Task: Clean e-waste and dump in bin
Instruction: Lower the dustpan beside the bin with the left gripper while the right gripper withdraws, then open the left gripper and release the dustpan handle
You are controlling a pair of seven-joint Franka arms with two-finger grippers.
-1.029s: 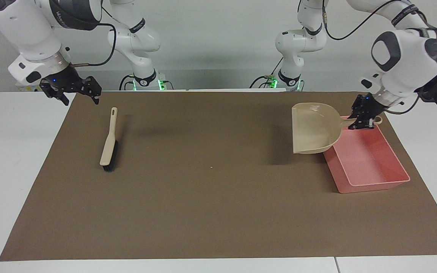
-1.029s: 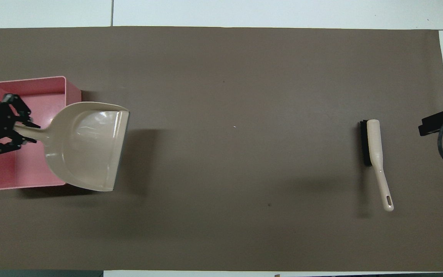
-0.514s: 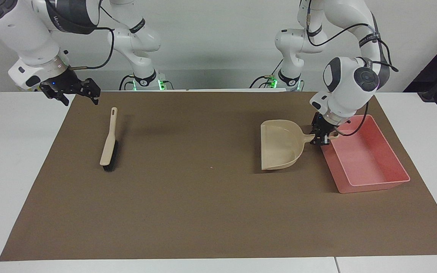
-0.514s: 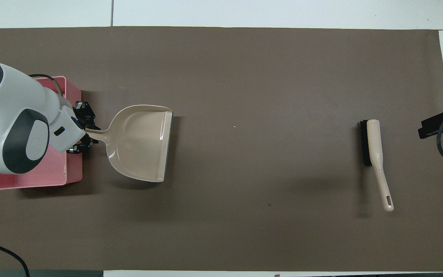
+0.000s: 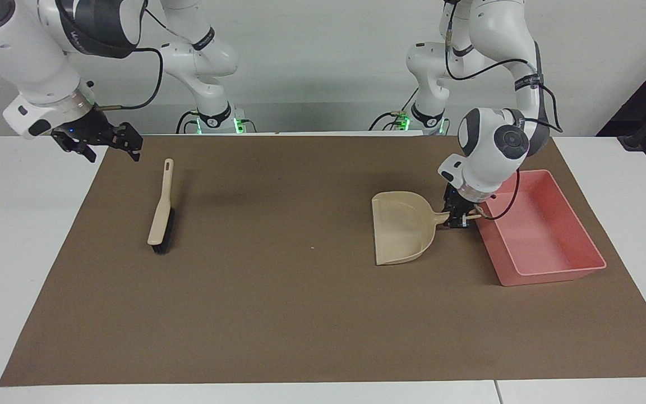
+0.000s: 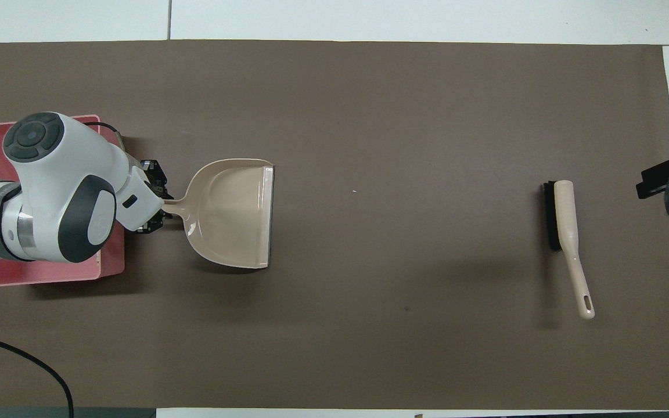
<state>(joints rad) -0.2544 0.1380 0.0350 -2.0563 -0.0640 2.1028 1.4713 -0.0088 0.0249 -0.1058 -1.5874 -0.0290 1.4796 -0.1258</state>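
My left gripper [image 5: 458, 219] is shut on the handle of the beige dustpan [image 5: 401, 230], which sits low on the brown mat beside the bin, its open mouth toward the right arm's end. In the overhead view the left gripper [image 6: 154, 203] and dustpan [image 6: 233, 212] lie just off the bin's wall. The pink bin [image 5: 547, 272] stands at the left arm's end; the arm covers much of it in the overhead view [image 6: 38, 283]. No e-waste shows in the bin or the dustpan. My right gripper [image 5: 104, 143] is open and empty, up over the mat's edge near the brush handle.
A beige brush with black bristles [image 5: 160, 210] lies on the mat at the right arm's end, also in the overhead view [image 6: 567, 244]. A tiny pale speck [image 5: 312, 247] lies mid-mat. The brown mat [image 5: 300, 325] covers most of the white table.
My left arm carried the dustpan down from over the bin to the mat beside it, toward the table's middle. My right gripper drifted slightly away from the brush.
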